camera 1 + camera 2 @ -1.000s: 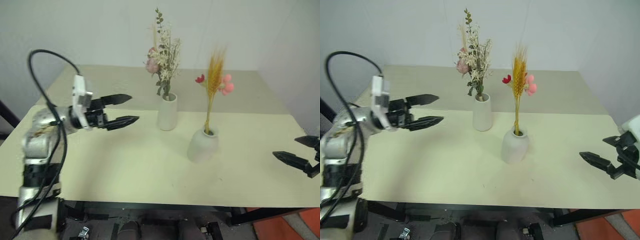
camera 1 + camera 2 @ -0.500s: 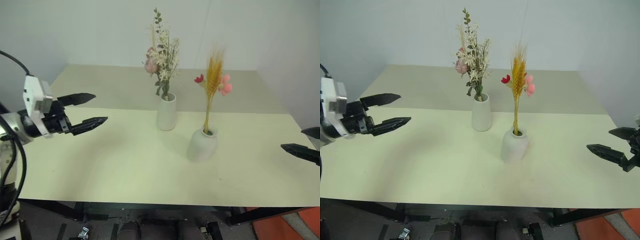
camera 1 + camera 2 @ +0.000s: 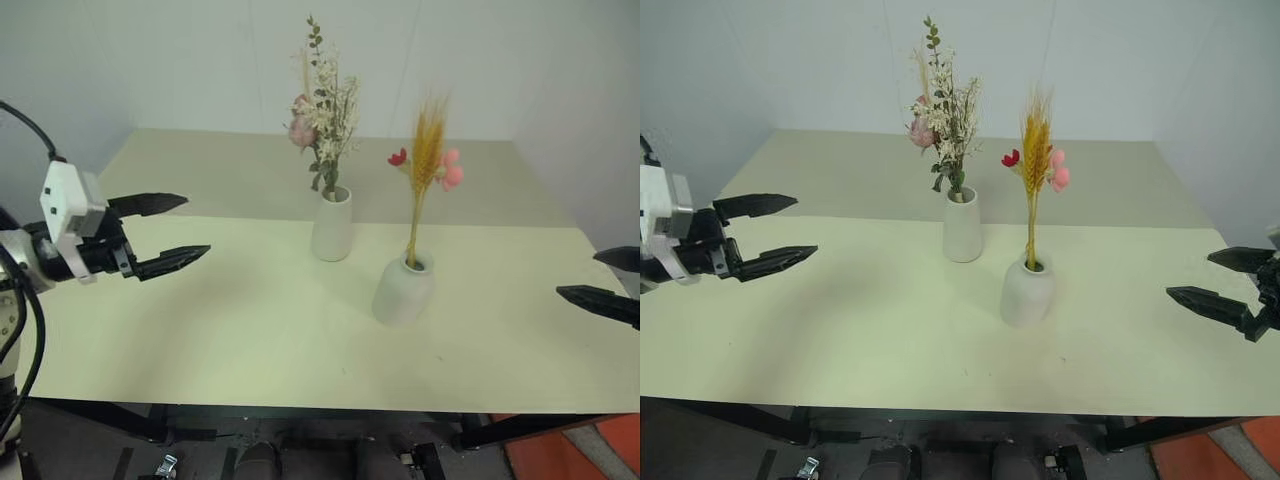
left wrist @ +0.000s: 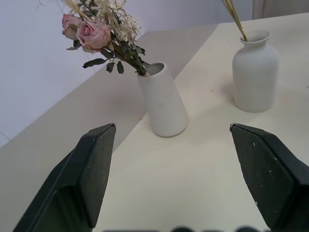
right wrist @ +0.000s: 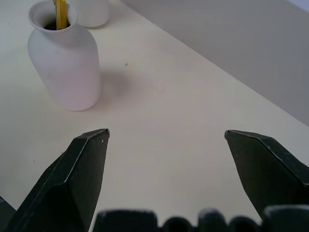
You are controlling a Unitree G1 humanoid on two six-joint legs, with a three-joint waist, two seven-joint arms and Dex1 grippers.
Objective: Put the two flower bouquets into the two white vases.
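Well left of the taller vase [image 3: 332, 225] the left gripper [image 3: 170, 229] hangs wide open and empty, right gripper [image 3: 1225, 281] likewise off right, bushy bouquet [image 3: 323, 120] planted there, slim bouquet [image 3: 428, 160] in the rounded vase [image 3: 403, 288] beside it — job looks done.

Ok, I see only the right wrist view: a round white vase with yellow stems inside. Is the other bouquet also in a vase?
Observer: Yes, the bushy bouquet stands in the taller vase, behind the rounded vase.
Operator: Does the left gripper hold something?
Observer: No, the left gripper is empty, its fingers open, above the table, on its left side.
Operator: What tops the yellow stems?
Observer: The slim bouquet ends in a wheat-like tuft with red and pink blossoms.
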